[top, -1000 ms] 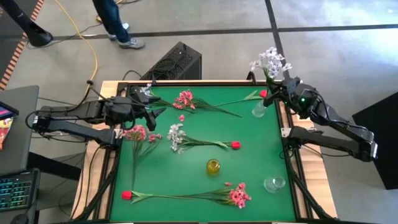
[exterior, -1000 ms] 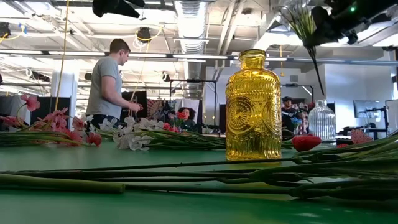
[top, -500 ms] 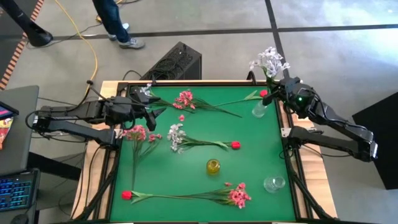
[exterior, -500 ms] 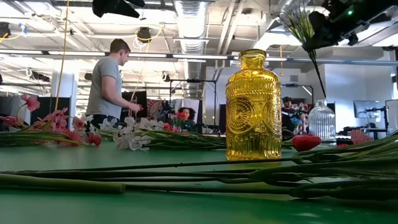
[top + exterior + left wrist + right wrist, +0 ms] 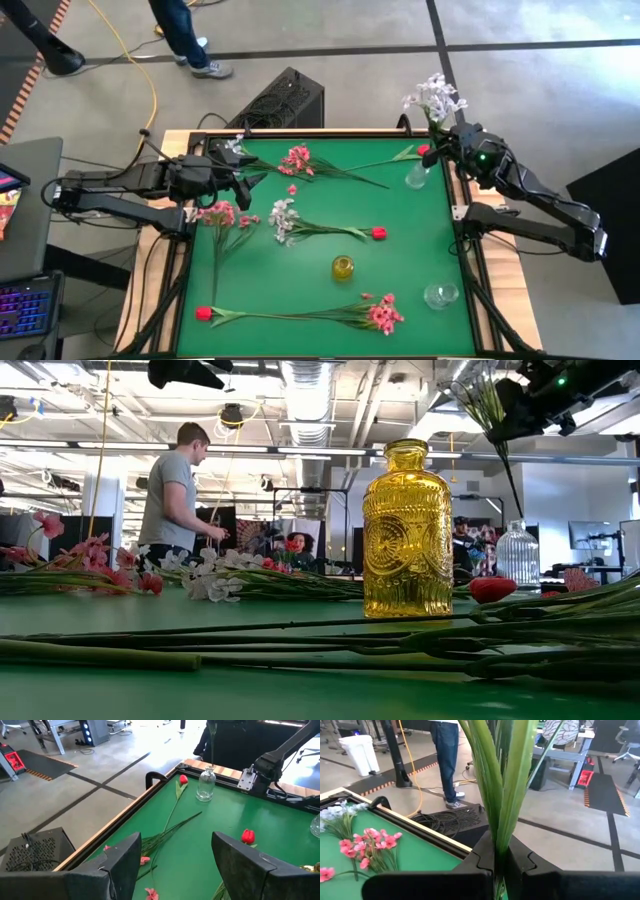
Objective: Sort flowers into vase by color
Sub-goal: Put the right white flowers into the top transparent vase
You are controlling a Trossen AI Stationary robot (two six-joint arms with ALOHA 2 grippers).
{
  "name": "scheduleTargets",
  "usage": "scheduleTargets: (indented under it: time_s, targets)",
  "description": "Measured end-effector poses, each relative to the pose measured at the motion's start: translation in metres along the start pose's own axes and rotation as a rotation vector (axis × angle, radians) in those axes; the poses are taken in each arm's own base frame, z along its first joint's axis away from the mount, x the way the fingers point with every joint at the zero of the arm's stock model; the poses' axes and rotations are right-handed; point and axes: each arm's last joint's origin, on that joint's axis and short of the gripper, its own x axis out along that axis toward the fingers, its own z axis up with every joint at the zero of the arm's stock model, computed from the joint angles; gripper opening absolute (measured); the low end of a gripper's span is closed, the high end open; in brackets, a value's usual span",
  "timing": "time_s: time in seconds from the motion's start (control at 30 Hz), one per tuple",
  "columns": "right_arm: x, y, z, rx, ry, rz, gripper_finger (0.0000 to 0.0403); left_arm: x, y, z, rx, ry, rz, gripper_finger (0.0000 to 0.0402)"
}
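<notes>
My right gripper (image 5: 452,143) is up over the table's far right corner, shut on a white-blossom spray (image 5: 433,97) that stands above a clear ribbed vase (image 5: 418,176). My left gripper (image 5: 255,182) hovers open over the far left of the green table, touching nothing. A yellow glass vase (image 5: 343,267) stands near the middle and a second clear vase (image 5: 440,295) near the right edge. Pink sprays (image 5: 298,158) (image 5: 218,213) (image 5: 383,315), white sprays (image 5: 283,220) (image 5: 237,148) and red buds (image 5: 379,233) (image 5: 203,313) (image 5: 424,150) lie flat on the table. My right gripper pinches the white spray between its two fingers on the leafy part of the stem (image 5: 498,840), below the blossoms. The spray is upright and lifted clear of the table. Its thin lower stem (image 5: 510,480) hangs down to the mouth of the clear ribbed vase (image 5: 517,555).
Long green stems cross the near part of the table (image 5: 300,650). A wooden rim (image 5: 125,810) edges the table. A person (image 5: 175,485) stands in the room beyond the far side, and a black box (image 5: 285,100) sits on the floor there.
</notes>
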Motion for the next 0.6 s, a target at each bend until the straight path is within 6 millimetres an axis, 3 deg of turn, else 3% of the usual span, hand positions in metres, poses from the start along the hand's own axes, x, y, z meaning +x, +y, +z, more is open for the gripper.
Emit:
scheduleTargets:
  time_s: [0.6]
  targets:
    - [0.019,0.007,-0.014,-0.063,0.149,-0.027,0.0040,0.000,0.000,-0.002,0.009,0.016,0.003,0.0232]
